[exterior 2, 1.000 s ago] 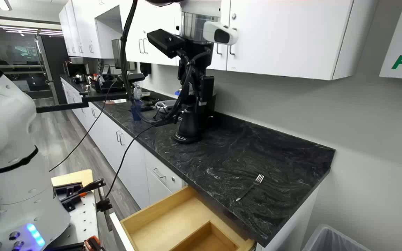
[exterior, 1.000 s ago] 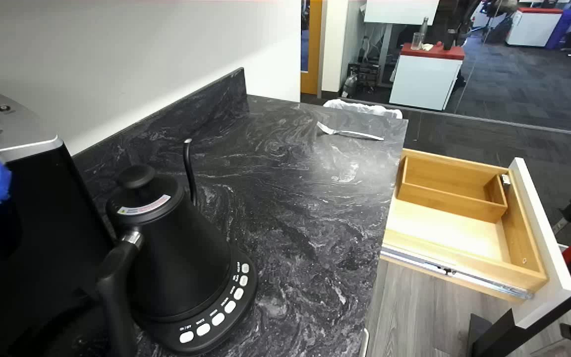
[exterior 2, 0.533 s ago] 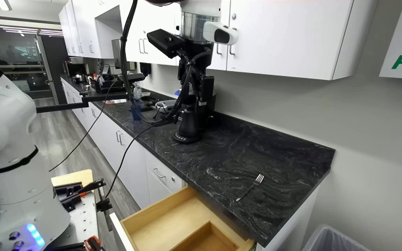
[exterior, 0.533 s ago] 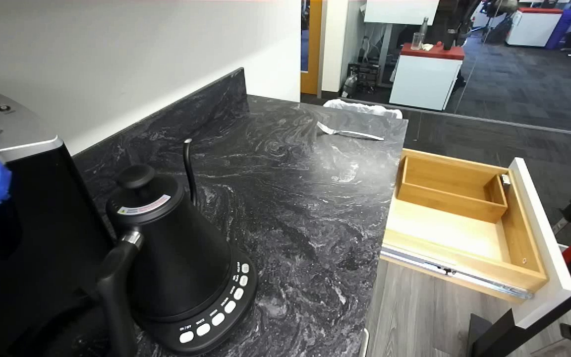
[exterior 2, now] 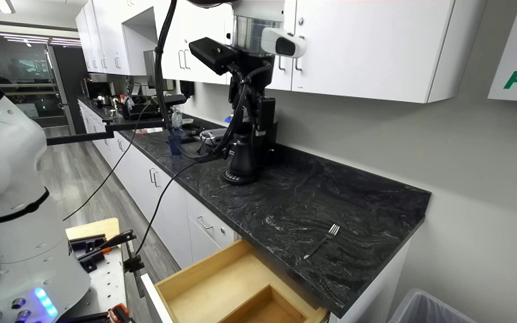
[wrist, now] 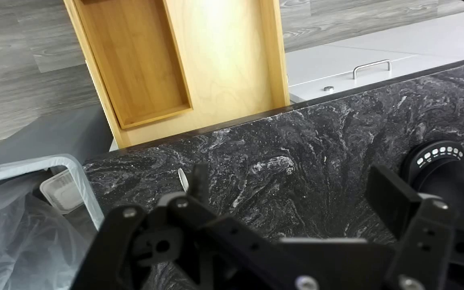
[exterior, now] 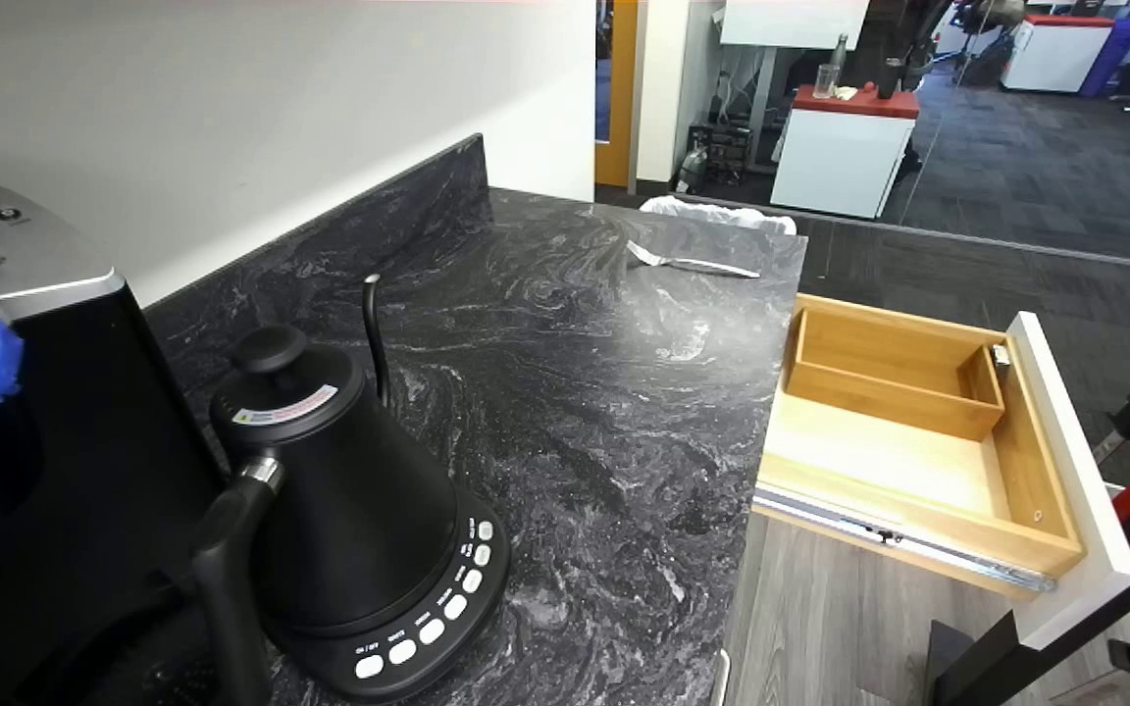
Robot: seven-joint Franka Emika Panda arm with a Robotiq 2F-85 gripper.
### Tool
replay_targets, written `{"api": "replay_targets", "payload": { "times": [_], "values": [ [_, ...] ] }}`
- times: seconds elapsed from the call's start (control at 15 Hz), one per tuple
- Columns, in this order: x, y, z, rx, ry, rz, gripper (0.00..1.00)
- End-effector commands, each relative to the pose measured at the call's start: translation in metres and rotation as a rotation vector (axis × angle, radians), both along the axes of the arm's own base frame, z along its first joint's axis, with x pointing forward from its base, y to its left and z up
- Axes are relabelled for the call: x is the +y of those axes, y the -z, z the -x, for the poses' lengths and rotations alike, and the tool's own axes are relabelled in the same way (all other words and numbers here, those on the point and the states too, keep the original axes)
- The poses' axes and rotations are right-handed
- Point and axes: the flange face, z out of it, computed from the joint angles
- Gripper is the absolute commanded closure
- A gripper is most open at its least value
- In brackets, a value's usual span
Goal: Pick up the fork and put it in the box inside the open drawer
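We saw the fork (exterior: 694, 263) lying on the dark counter (exterior: 565, 412), near its end, tines toward the wall (exterior: 281, 88) and handle toward the front edge. In both exterior views the white-fronted drawer (exterior: 879, 456) stood pulled out below that edge, and we saw the box (exterior: 894, 400) inside it, set along the side nearer the counter's end. In the wrist view the jaws stood wide apart — they held nothing, and the counter showed between them. One jaw hid most of the fork there, so we made out only the tip of its handle, just beside that jaw. In an exterior view the arm (exterior 2: 256, 36) reached down over the counter, covering part of the kettle (exterior 2: 242, 161); the jaws hung well above the counter. The kettle stood upright, well apart from the fork, with a grey and black machine (exterior: 104, 412) close beside it. Past the counter's end we saw the bin (wrist: 26, 163) — a clear liner (wrist: 34, 241) hung inside its rim.
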Motion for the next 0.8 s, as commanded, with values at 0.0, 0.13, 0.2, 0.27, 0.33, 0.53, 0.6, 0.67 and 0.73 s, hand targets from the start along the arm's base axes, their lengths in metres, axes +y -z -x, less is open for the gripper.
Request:
{"api": "replay_targets", "payload": {
  "times": [0.0, 0.13, 0.2, 0.27, 0.33, 0.53, 0.6, 0.67, 0.73],
  "values": [
    [0.0, 0.0, 0.0, 0.001, 0.0, -0.001, 0.0],
    [0.0, 0.0, 0.0, 0.001, 0.0, -0.001, 0.0],
    [0.0, 0.0, 0.0, 0.001, 0.0, -0.001, 0.0],
    [0.0, 0.0, 0.0, 0.001, 0.0, -0.001, 0.0],
    [0.0, 0.0, 0.0, 0.001, 0.0, -0.001, 0.0],
    [0.003, 0.014, -0.014, -0.027, 0.009, 0.031, 0.0],
    [0.004, 0.024, -0.023, -0.042, -0.003, 0.038, 0.0],
    [0.006, 0.033, -0.032, -0.061, -0.001, 0.049, 0.0],
    [0.004, 0.033, -0.036, -0.077, -0.014, 0.055, 0.0]
  ]
}}
